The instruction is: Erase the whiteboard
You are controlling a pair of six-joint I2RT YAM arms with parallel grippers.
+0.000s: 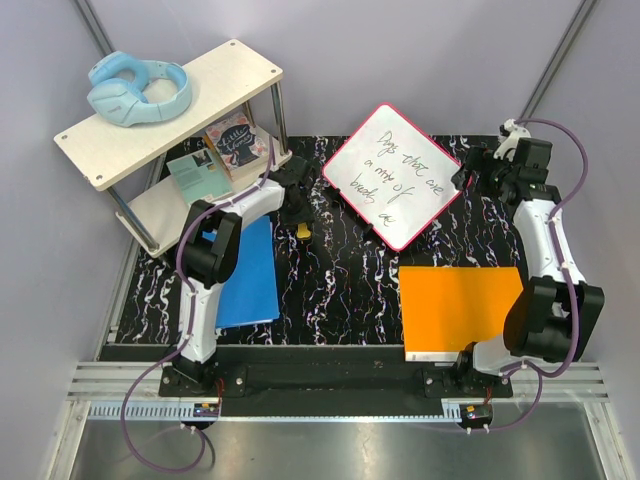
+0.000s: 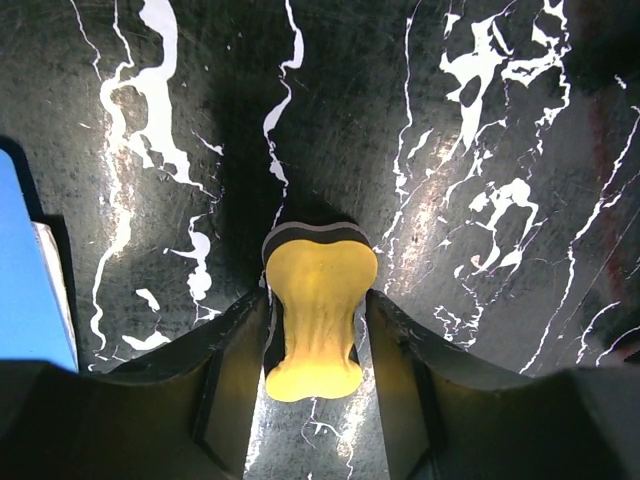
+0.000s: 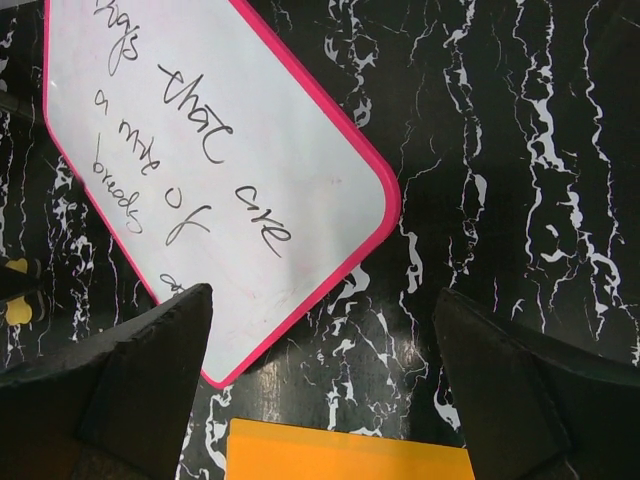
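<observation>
The whiteboard (image 1: 392,175) is a white square with a pink frame and black handwriting. It lies turned like a diamond at the back middle of the black marbled table (image 1: 340,280), and it also shows in the right wrist view (image 3: 200,150). My left gripper (image 1: 297,215) is closing on a yellow foam eraser (image 2: 315,330) with a dark underside, low over the table just left of the whiteboard. My right gripper (image 1: 470,182) is open and empty by the whiteboard's right corner, and its fingers (image 3: 150,370) are well above the table.
An orange board (image 1: 460,305) lies at the front right, just below the whiteboard (image 3: 350,455). A blue folder (image 1: 248,275) lies under the left arm (image 2: 30,270). A two-level shelf (image 1: 230,70) at the back left holds blue headphones (image 1: 140,88) and books (image 1: 235,140).
</observation>
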